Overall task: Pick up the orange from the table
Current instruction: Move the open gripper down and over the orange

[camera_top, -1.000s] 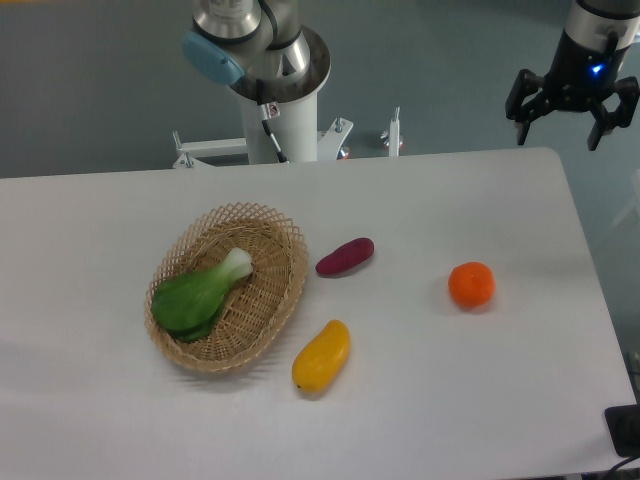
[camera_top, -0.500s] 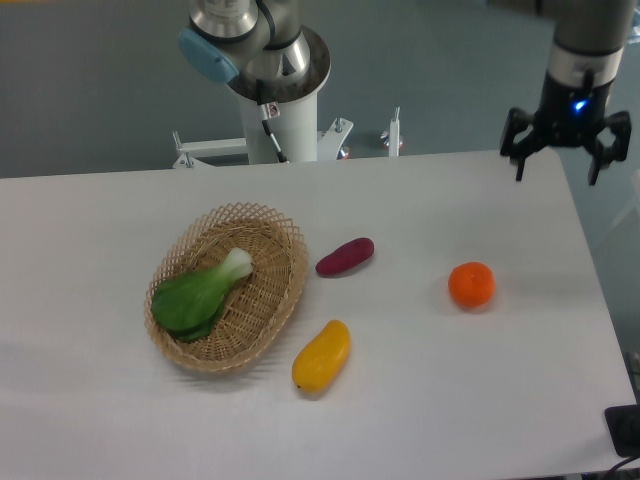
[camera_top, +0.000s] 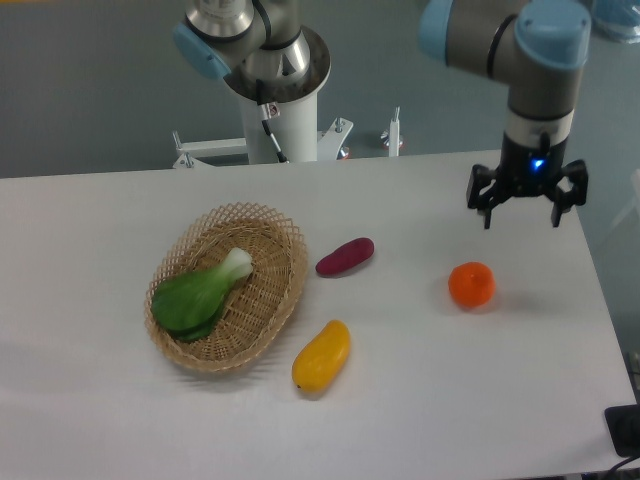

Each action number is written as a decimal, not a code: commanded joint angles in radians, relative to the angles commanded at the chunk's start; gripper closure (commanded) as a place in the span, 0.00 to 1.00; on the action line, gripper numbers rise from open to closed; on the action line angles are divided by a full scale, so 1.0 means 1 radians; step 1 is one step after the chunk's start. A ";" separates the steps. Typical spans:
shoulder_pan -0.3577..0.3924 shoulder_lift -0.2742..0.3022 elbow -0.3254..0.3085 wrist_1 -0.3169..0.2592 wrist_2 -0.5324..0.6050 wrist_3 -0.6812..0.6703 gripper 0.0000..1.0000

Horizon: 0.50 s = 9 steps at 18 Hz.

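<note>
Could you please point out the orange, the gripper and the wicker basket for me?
orange (camera_top: 471, 284), fixed camera, middle of the fruit.
gripper (camera_top: 521, 217), fixed camera, midway between its open fingertips.
wicker basket (camera_top: 285, 285), fixed camera, right wall.

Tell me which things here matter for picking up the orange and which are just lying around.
Part of the job:
- orange
- table it sits on
- tool, open, above and behind the orange

Just lying about:
- basket
- leafy green vegetable in the basket
- purple sweet potato
- yellow mango
</note>
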<state>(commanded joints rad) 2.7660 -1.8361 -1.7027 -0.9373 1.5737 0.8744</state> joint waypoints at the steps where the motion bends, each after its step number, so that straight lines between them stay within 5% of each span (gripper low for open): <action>1: -0.015 -0.006 0.000 0.002 0.006 -0.003 0.00; 9: -0.020 -0.083 -0.041 0.046 0.006 -0.063 0.00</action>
<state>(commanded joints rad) 2.7458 -1.9189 -1.7441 -0.8912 1.5800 0.8115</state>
